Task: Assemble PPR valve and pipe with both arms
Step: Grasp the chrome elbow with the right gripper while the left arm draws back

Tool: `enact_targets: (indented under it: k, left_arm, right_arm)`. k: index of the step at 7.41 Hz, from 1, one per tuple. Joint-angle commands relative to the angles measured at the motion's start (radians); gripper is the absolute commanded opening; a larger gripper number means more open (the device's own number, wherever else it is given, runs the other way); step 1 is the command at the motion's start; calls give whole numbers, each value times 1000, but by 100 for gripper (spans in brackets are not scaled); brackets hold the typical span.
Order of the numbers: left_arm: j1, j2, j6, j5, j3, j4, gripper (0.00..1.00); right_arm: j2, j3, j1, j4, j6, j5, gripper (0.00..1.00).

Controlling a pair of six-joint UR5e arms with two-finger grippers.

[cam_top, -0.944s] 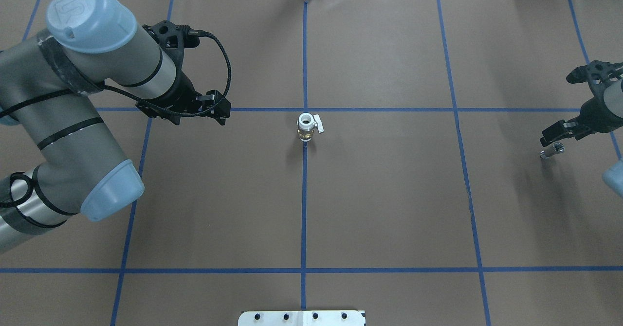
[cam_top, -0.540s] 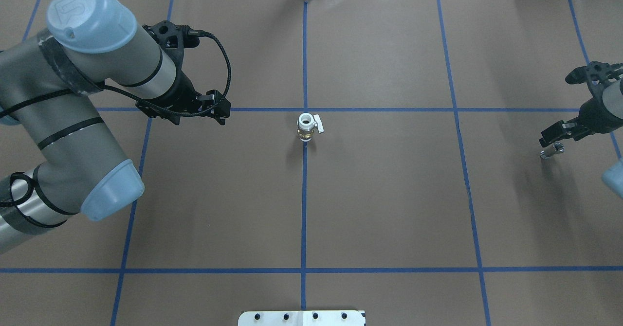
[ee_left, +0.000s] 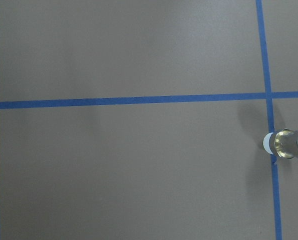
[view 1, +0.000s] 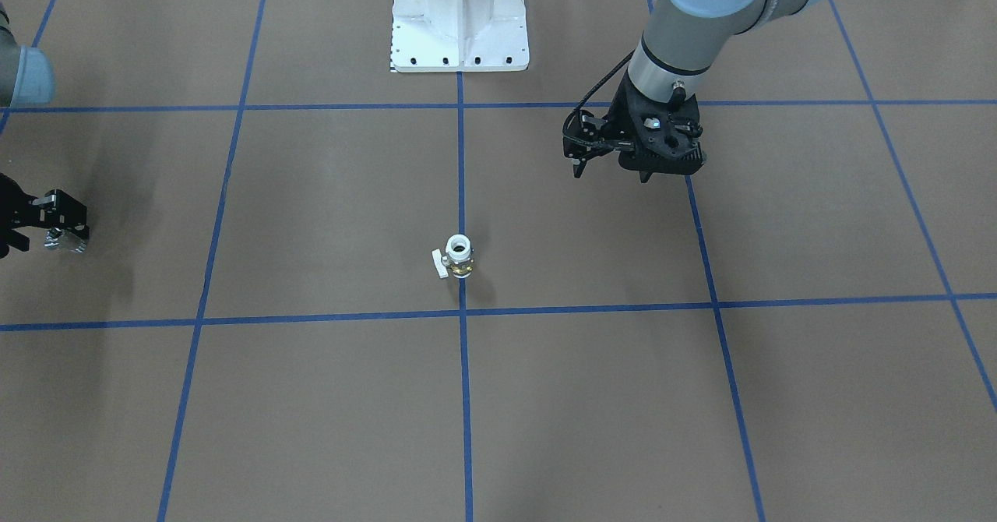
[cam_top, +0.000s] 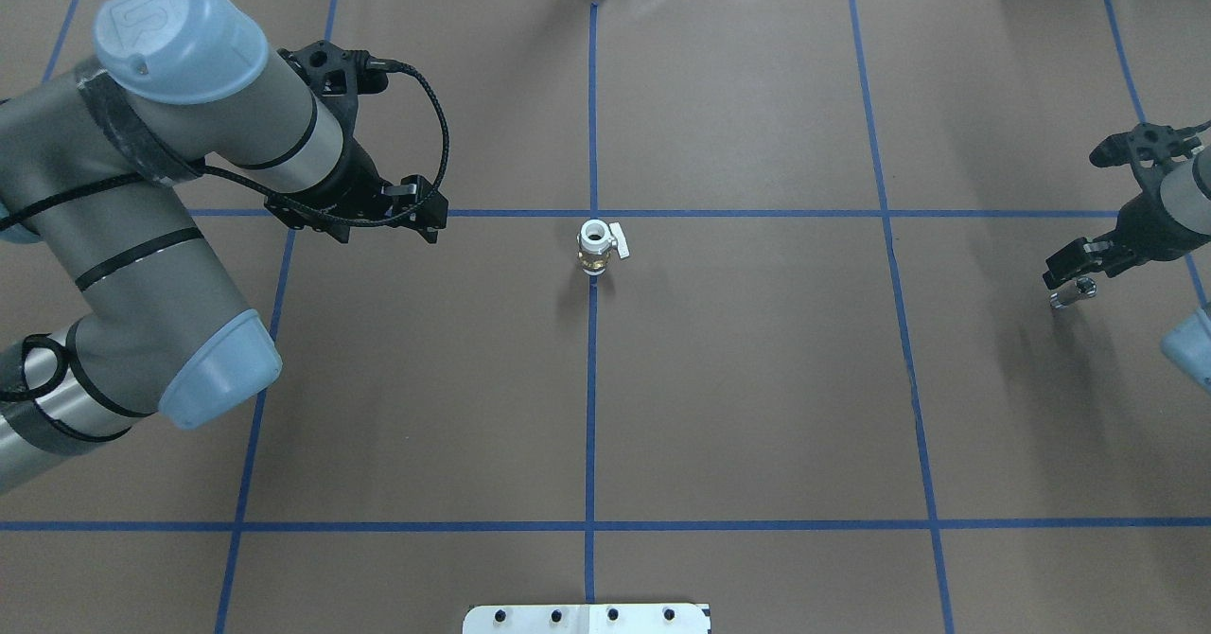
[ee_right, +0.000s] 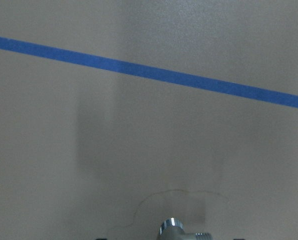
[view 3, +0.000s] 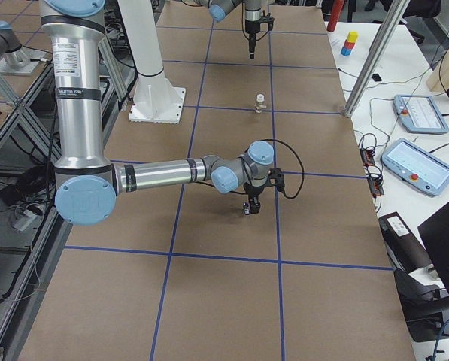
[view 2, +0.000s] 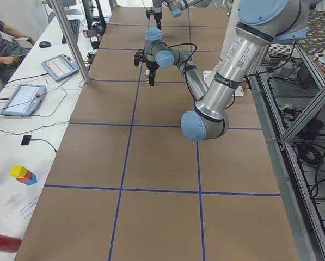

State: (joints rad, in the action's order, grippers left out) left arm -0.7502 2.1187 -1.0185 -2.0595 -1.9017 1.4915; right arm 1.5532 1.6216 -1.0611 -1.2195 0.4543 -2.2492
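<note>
While the left gripper (cam_top: 430,218) hangs over the tape crossing left of centre, jaws apart and holding nothing, the PPR valve (cam_top: 596,248) stands upright on the centre blue line of the table (cam_top: 757,378). White collar end is up, brass band below it, side handle pointing to the robot's right. Valve and left gripper are well apart. The left wrist camera catches the valve only at its right edge.

Right gripper (cam_top: 1069,274) is low at the table's far right, directly over the pipe (cam_top: 1074,291), which sits in line between the fingers. Jaws look apart (the front-facing view shows a finger on each side of the silver fitting), but I can't tell whether either pad touches it. The right wrist view shows just the pipe's top at the bottom edge, with bare brown paper and one tape line beyond.

Valve and pipe are well apart and not joined. White pedestal (view 1: 459,15) sits at the robot's side of the table.
</note>
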Motion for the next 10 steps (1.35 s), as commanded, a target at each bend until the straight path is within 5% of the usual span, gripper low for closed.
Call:
enact_targets:
  k: [1,3,6,7,10]
  left_arm:
    - [0,0,0,1,1,0,99]
    - [-1,-2,0,-1,-3,0,99]
    - [-1,-2,0,-1,-8,-8,99]
    - [-3,-2,0,-1,-11,-10,99]
    - [-11,-6,1,-1,-25,-10,99]
  right_arm:
    - [2,0,1,-2,0,-3,79]
    - [8,-3,1,-2,0,-3,65]
    - [10,-14,1,0,0,-30,9]
    - [4,-11,1,0,0,-62,0]
    - [-126,20,1,-62,173,-78,0]
